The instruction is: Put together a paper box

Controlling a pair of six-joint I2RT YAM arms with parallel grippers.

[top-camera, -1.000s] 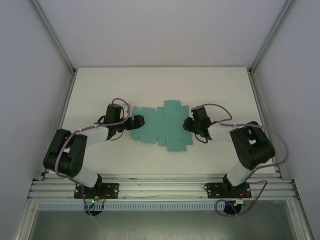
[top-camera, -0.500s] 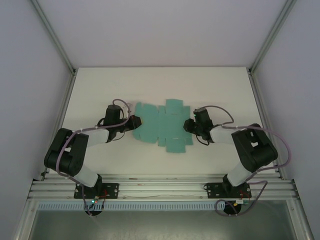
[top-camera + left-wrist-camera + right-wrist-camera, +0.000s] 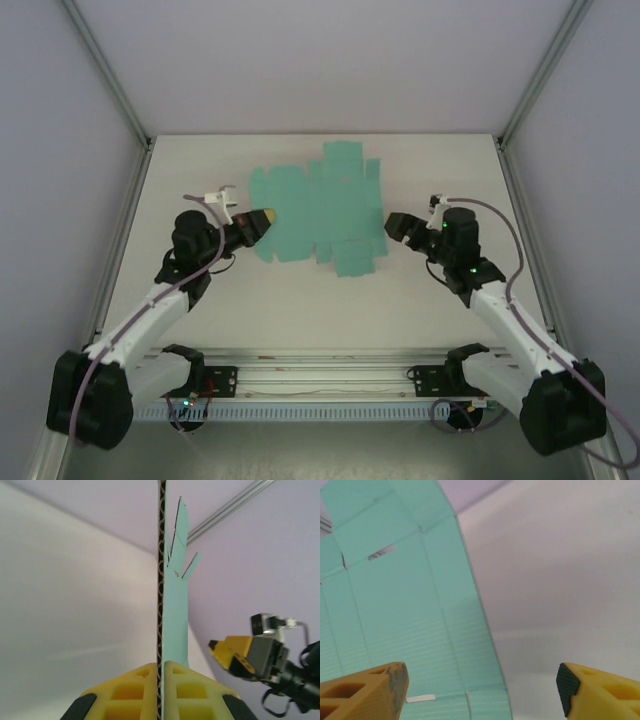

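White-and-black arms [image 3: 150,310], grey cables [image 3: 500,220], yellow gripper fingers [image 3: 130,690]

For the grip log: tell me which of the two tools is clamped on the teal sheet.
The left tool: it is shut on the edge of the flat paper box. The right tool stands open beside the opposite edge, gripping nothing.

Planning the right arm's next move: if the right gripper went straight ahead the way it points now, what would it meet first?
Most likely the near edge of the green paper sheet, just ahead of the open right gripper. Height is unclear from above, so it could slip past.
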